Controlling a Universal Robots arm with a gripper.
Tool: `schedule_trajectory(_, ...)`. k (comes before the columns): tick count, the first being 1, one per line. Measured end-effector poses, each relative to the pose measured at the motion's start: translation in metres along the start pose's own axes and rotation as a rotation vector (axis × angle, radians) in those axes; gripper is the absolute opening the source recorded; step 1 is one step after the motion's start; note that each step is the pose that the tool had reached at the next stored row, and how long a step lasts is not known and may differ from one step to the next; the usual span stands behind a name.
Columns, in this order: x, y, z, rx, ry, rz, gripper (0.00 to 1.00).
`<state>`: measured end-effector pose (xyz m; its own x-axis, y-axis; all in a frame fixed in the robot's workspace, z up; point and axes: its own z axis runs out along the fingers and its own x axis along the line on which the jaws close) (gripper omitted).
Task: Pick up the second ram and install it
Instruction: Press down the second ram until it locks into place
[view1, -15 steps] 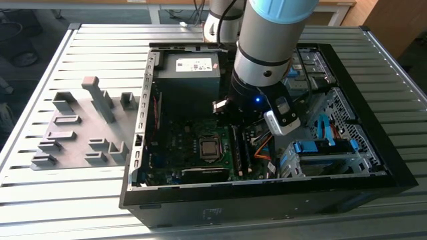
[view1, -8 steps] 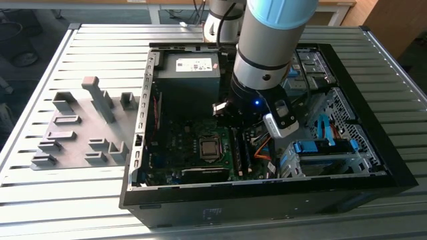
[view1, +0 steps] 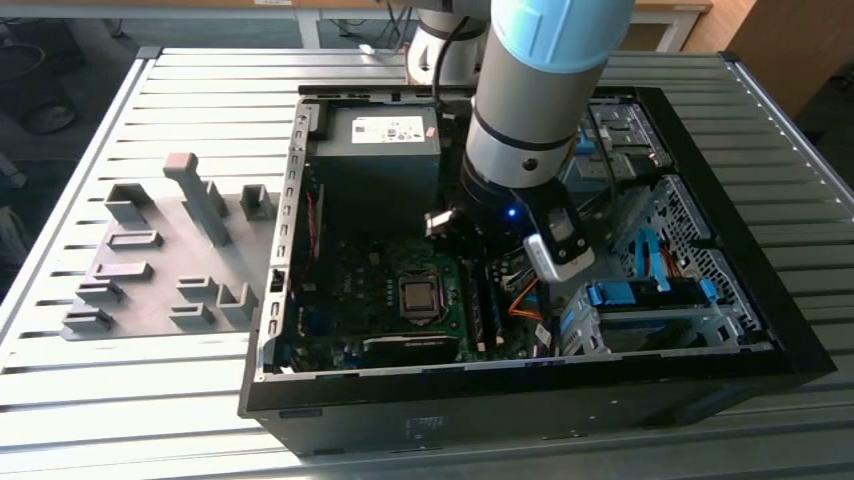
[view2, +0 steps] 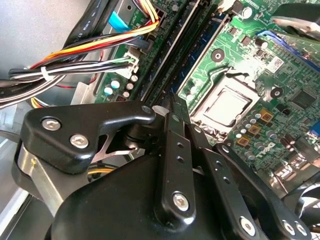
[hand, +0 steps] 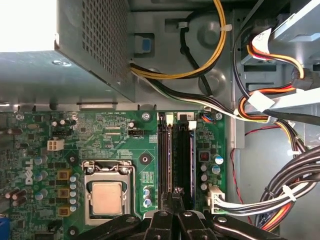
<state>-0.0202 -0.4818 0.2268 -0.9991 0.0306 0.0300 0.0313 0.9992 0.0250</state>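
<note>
The arm (view1: 534, 110) is reaching down into the open case (view1: 747, 330), with the gripper (hand: 176, 202) hanging right over the motherboard (hand: 115, 142). Its jaws are sitting pinched together, gripping nothing I can see. The ram (hand: 164, 160) is standing in its slot just ahead of the fingertips, beside the CPU (hand: 106, 198)

1 PC case (view1: 787, 350) | 1 CPU (hand: 107, 198) | 1 arm (view1: 534, 120) | 1 gripper (hand: 172, 200) | 1 PSU (view1: 380, 135)

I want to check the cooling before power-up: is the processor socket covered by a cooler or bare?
Bare. In both wrist views the processor lies uncovered in its socket, metal top in plain sight, nothing mounted over it.
</note>
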Motion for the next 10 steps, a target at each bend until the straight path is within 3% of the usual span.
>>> schedule_trajectory(10,-0.0002,-0.0001,0.0055,0.0001,0.0001,0.000,0.11)
